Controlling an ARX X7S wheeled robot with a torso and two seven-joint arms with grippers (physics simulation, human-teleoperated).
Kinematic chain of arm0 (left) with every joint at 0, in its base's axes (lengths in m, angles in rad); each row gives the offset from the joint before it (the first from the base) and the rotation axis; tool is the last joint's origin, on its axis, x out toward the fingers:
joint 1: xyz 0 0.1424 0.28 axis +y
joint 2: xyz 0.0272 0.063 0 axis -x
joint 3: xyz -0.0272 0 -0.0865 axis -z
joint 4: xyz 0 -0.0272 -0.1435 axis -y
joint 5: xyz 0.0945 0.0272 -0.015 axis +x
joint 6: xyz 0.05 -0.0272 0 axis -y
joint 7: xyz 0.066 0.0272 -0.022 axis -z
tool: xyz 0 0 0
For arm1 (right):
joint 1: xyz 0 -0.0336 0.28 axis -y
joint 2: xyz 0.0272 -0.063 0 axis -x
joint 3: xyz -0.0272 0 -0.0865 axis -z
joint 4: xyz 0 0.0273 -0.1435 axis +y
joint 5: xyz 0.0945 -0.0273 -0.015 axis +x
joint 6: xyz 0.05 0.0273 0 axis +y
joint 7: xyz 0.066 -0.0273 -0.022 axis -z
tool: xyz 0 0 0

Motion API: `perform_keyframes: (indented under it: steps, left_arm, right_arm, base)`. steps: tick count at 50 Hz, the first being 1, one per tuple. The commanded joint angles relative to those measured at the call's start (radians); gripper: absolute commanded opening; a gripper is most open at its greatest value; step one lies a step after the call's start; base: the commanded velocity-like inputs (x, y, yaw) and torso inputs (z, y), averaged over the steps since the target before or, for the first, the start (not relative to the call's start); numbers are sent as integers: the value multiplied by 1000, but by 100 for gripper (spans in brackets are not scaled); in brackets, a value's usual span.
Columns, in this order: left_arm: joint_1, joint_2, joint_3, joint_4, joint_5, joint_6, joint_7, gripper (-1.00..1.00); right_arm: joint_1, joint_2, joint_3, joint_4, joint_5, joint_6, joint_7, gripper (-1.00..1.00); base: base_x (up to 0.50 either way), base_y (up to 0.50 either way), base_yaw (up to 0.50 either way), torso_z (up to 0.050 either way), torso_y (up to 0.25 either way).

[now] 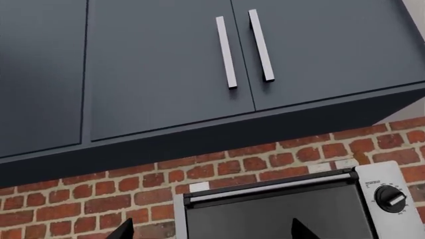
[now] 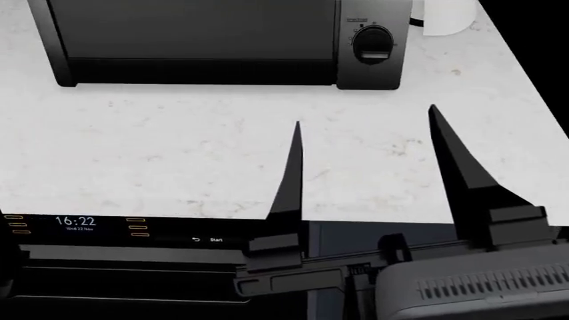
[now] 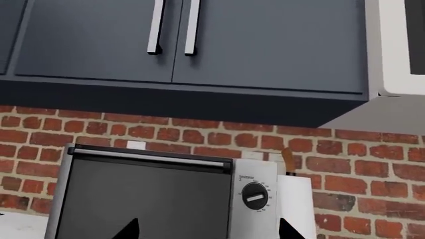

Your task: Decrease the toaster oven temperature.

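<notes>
The toaster oven (image 2: 196, 40) stands at the back of the white counter, black with a dark glass door. Its control knob (image 2: 374, 45) is on the panel at its right end. My right gripper (image 2: 364, 115) is open and empty above the counter, a short way in front of the knob, fingers pointing at the oven. In the right wrist view the oven (image 3: 146, 199) and knob (image 3: 254, 195) lie ahead of the open gripper (image 3: 209, 230). My left gripper (image 1: 211, 230) is open and empty. It faces the oven's left part (image 1: 279, 214), with the knob (image 1: 390, 197) off to one side.
A built-in appliance with a clock display (image 2: 76, 222) sits below the counter's front edge. A white object (image 2: 449, 17) stands beside the oven's right end. Dark upper cabinets (image 3: 199, 40) hang above a red brick wall (image 3: 371, 169).
</notes>
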Motion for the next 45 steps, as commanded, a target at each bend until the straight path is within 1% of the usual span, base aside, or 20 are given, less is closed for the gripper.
perform_keyframes:
  steps: [1,7,36,45]
  left_arm:
    - [7,-1,-6,1,-10,7,-6,100]
    - [6,-3,-5,-1,-13,10,-9,100]
    - [-6,-14,2,11,-18,-7,-24,100]
    - [-4,2,3,14,-1,-4,-6,100]
  right_arm:
    - [-1,7,1,-16,11,8,20,100]
    - [-4,19,-7,-12,14,2,25,100]
    - [-14,37,-2,-11,59,-22,51,100]
    - [-17,49,-1,-23,74,-20,63,100]
  base:
    - [0,0,0,0,0]
    - [0,0,0,0,0]
    - [176,0,0,0,0]
    - [176,0,0,0,0]
